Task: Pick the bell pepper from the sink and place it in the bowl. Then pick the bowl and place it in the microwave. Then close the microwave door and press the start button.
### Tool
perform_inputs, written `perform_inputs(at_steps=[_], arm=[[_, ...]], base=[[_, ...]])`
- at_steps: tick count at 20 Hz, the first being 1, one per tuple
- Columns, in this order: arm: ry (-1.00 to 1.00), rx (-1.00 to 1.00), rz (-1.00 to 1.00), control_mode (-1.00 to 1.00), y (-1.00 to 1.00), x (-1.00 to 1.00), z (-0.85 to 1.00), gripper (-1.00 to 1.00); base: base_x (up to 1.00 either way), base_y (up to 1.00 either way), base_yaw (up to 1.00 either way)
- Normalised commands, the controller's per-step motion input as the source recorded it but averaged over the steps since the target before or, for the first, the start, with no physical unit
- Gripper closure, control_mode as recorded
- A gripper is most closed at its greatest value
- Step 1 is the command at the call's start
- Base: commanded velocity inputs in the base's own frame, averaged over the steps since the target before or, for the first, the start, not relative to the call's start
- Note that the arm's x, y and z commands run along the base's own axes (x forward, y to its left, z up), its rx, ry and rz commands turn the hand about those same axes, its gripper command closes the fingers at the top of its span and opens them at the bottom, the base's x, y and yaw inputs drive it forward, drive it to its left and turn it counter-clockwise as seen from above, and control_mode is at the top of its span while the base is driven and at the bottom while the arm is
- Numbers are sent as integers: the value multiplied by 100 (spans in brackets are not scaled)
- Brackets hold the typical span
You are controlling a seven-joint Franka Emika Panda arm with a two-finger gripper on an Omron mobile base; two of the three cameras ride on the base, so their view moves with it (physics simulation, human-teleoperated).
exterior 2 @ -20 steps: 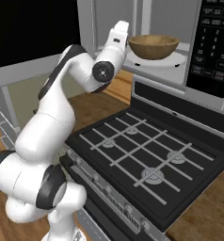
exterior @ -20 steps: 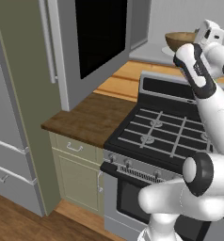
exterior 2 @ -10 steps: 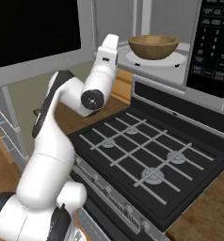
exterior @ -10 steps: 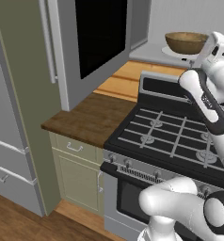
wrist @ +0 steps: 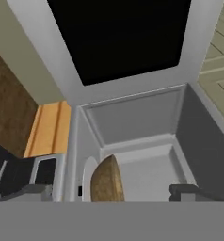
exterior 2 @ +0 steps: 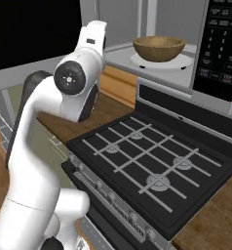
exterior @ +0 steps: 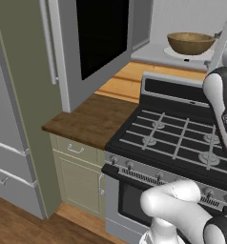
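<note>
On turntable point(exterior 2: 179, 62) inside microwave point(exterior 2: 218, 53): bowl point(exterior 2: 159, 47), contents not visible | door point(exterior: 94, 45) swung open, window black | gripper point(wrist: 107, 190) fingers spread wide, empty, tips cut off at frame bottom | stove point(exterior 2: 157, 166) below

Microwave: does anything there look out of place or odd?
Nothing stands out. The bowl sits upright on the turntable inside the microwave, and the door is wide open, as it must be before closing.
</note>
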Motion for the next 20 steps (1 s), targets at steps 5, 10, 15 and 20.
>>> perform_inputs(at_steps=[5,10,15,20], arm=[[12,0,7,-100,48,-100,-4,-100],[0,0,4,-100,68,-100,-20,-100],[0,0,3,-100,85,-100,-27,-100],[-3,0,0,-100,88,-96,-24,-100]], base=[[0,0,0],[0,0,0],[0,0,0],[0,0,0]])
